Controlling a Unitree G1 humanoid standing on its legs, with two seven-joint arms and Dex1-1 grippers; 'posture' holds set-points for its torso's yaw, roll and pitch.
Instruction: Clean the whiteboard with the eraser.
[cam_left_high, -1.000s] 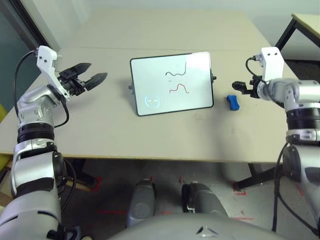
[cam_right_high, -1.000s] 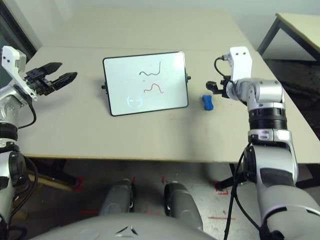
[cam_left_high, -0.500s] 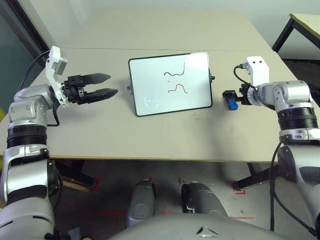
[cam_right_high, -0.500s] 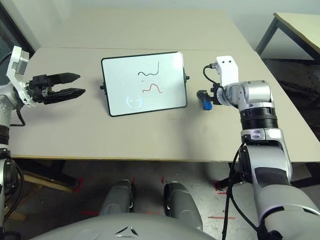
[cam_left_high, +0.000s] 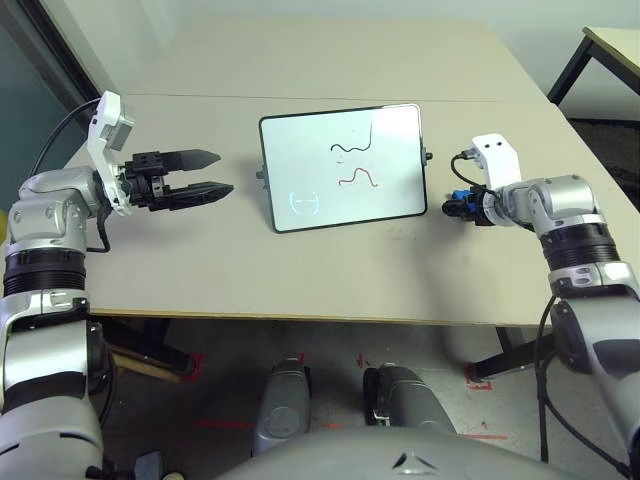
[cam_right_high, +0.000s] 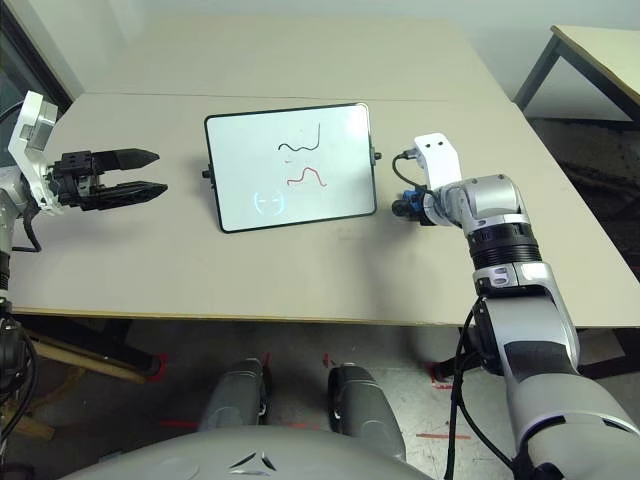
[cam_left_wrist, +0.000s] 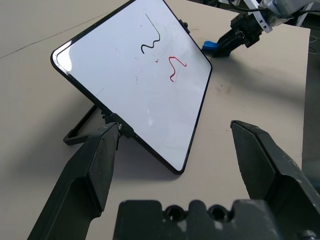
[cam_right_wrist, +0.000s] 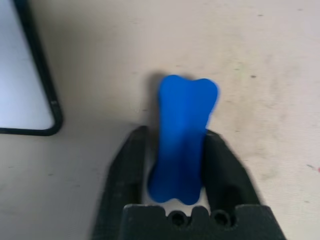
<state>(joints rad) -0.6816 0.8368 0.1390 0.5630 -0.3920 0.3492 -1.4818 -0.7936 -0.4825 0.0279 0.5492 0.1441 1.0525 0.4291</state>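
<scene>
Black fingers spread wide, the left hand (cam_left_high: 205, 173) hangs above the beige bench (cam_left_high: 200, 260) at its left side, pointing across toward the whiteboard (cam_left_high: 342, 167) and well apart from it — its jaws stand open and hold nothing. In the left wrist view the two fingers (cam_left_wrist: 87, 172) frame the board's lower corner without touching it.

At the middle of the bench the whiteboard stands tilted back on a thin black prop, its black frame with rounded corners and a small grey knob on each side. A black squiggle (cam_left_high: 352, 143) runs across the upper part of the white face, a red squiggle (cam_left_high: 358, 178) sits just below it, and a faint blue circle mark (cam_left_high: 305, 203) shows near the lower left corner.

Just beside the board's right edge, the right hand (cam_left_high: 462, 207) is down at the bench top with its fingers closing on the eraser (cam_right_wrist: 182, 135) — a small bright-blue block with a pinched waist. The right wrist view shows the two black fingers (cam_right_wrist: 125, 172) on either side of it, the free end of the block sticking out beyond the fingertips, and the board's lower right corner close by, with bare bench between the two.
</scene>
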